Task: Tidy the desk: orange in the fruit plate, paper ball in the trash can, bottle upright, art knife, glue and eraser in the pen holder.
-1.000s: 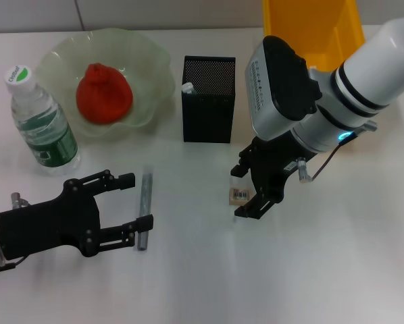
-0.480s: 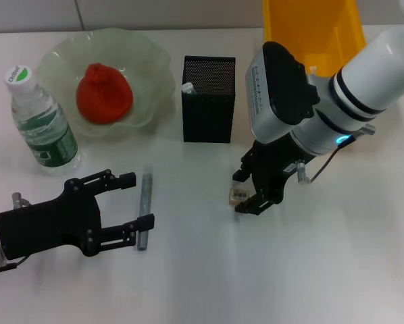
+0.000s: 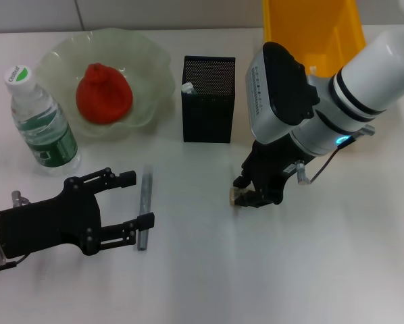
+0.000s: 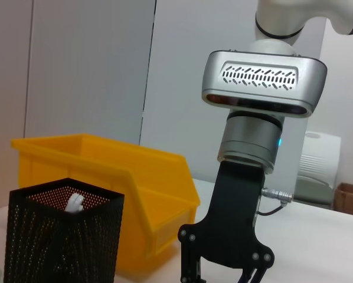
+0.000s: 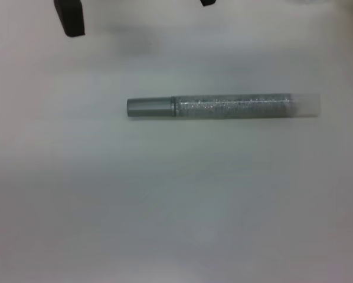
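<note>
While the right hand (image 3: 246, 197) seemingly pinches one eraser (image 3: 235, 196), the spread left hand (image 3: 129, 202) holds nothing.

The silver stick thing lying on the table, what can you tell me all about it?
The glue pen is a long thin tube lying flat on the white table. It looks like clear plastic filled with silvery glitter, with a grey metal-looking cap at one end and a pale tip at the other. It lies right by the left gripper, beside its open jaws, not held.
</note>
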Robot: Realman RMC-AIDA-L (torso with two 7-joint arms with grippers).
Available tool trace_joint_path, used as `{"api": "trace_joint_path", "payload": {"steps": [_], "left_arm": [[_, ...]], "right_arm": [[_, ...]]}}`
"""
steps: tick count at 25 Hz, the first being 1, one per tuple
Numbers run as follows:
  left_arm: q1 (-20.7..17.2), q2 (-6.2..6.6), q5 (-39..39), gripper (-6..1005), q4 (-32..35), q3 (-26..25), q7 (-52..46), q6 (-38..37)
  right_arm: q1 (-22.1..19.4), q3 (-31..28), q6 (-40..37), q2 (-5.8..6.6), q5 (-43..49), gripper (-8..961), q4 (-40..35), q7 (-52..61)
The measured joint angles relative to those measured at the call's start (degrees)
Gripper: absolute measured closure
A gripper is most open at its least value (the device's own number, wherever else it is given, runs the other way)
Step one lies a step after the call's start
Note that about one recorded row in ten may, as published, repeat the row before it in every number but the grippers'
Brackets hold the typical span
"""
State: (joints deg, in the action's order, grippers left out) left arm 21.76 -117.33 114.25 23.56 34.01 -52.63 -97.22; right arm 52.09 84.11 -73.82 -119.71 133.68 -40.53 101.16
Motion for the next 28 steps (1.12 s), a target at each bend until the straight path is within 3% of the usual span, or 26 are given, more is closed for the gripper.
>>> {"api": "trace_joint_path", "payload": {"steps": [15, 19, 25, 28], "left_arm": [[0.04, 0.0, -0.01, 201, -0.16, -0.1, -0.1, -0.17], [0.04, 0.0, -0.07, 201, -0.18, -0.25, -0.11, -0.17], [-0.08, 0.0, -0.55, 201, -0.2, -0.99, -0.11, -0.86], [-0.12, -0.01, -0.89, 201, -0.24, -0.99, -0.11, -1.19]], "right_arm": [[-0.31, 0.28, -0.31, 0.12, -0.03, 687, -0.74, 0.01], [-1.61, -1.14, -1.81, 0.3, -0.57, 698, -4.39, 0.36], [-5.81, -10.46, -6.58, 0.44, -6.63, 697, -10.46, -1.78], [-9.77, -14.61, -6.68, 0.46, -14.97, 698, -9.68, -8.45]]}}
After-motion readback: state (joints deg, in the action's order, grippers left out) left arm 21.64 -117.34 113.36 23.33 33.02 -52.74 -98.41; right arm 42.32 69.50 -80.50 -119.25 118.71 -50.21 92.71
